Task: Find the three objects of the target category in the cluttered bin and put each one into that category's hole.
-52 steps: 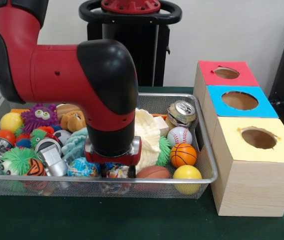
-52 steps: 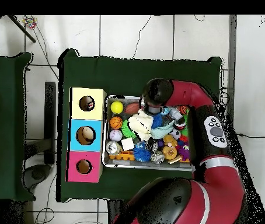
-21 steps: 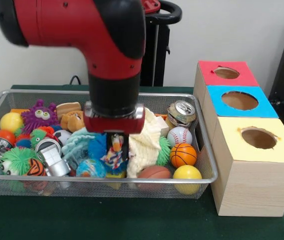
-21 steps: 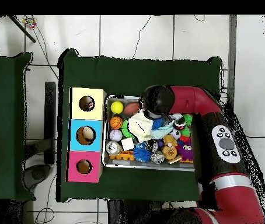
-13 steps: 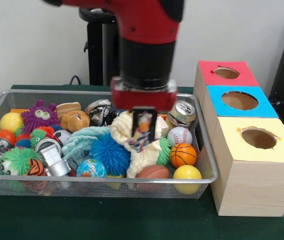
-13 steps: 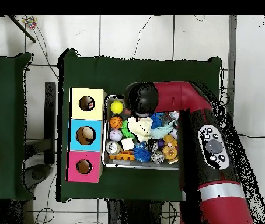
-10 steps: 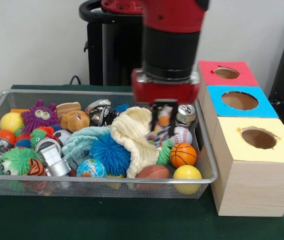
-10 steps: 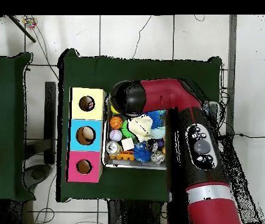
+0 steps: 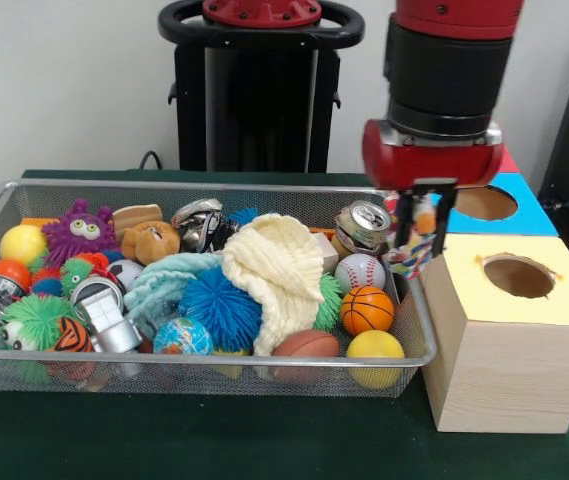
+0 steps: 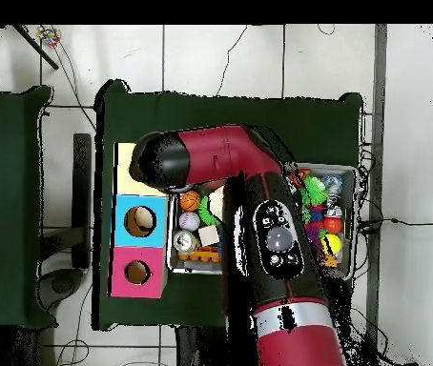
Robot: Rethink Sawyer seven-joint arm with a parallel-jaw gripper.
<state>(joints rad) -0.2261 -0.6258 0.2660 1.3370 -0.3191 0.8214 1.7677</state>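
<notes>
My gripper (image 9: pixel 419 232) is shut on a small white rope bundle (image 9: pixel 410 250) flecked red, blue and yellow. It holds the bundle in the air over the right end of the wire-mesh bin (image 9: pixel 194 357), just left of the yellow-topped box. The round hole (image 9: pixel 519 275) in the yellow top is open and lies to the right of the bundle. In the overhead view the arm's wrist (image 10: pixel 159 160) covers the gripper and most of the yellow top (image 10: pixel 122 185). No other rope bundle shows in the bin.
The blue-topped box (image 9: pixel 484 205) stands behind the yellow one, and the red-topped box (image 9: pixel 509 160) is mostly hidden behind the wrist. In the bin lie a cream knitted cloth (image 9: pixel 279 270), a blue spiky ball (image 9: pixel 222 308), a can (image 9: pixel 364 225), a baseball (image 9: pixel 360 270) and several other balls.
The gripper has moved right with the rope bundle, from above the cream cloth to the bin's right end beside the yellow-topped box.
</notes>
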